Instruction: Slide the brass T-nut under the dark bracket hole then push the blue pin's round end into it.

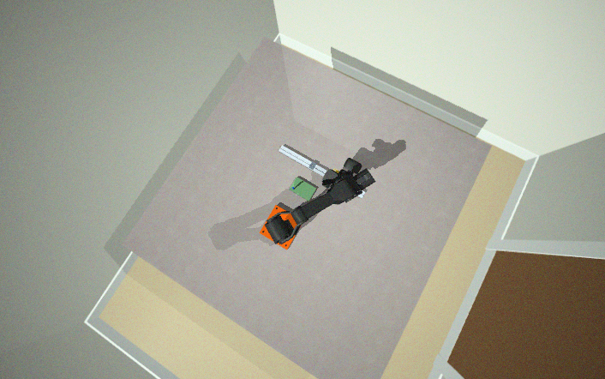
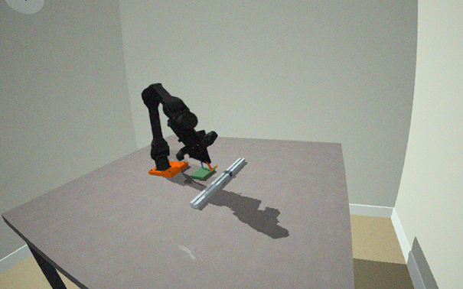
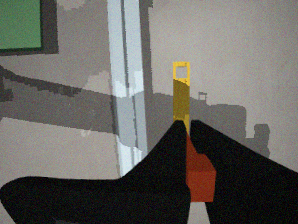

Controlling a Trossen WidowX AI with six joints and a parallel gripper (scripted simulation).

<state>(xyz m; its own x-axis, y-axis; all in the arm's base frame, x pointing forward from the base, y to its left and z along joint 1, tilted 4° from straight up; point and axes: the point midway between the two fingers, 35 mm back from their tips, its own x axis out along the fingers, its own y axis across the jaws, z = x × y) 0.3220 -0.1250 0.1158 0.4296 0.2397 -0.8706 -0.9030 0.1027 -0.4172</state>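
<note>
My gripper (image 3: 185, 127) (image 2: 207, 160) (image 1: 333, 172) is shut on the orange handle (image 3: 200, 176) (image 2: 210, 167) of the brass T-nut (image 3: 181, 95) (image 2: 215, 167). The nut sticks out past the fingertips and hangs above the table, just to the right of the aluminum rail (image 3: 127, 90) (image 1: 294, 156) (image 2: 216, 184) in the wrist view, not in its slot. The dark bracket (image 1: 312, 165) (image 2: 229, 173) sits on the rail. The blue pin (image 2: 202, 166) stands upright in the green tray (image 1: 308, 190) (image 2: 200, 175) (image 3: 20, 25), beside the rail.
The arm's orange base (image 1: 268, 226) (image 2: 175, 165) stands on the grey-brown table (image 1: 356, 267) (image 2: 149, 246) close to the tray. The arm's shadow falls across the rail and the table. Walls stand behind the table's far edges.
</note>
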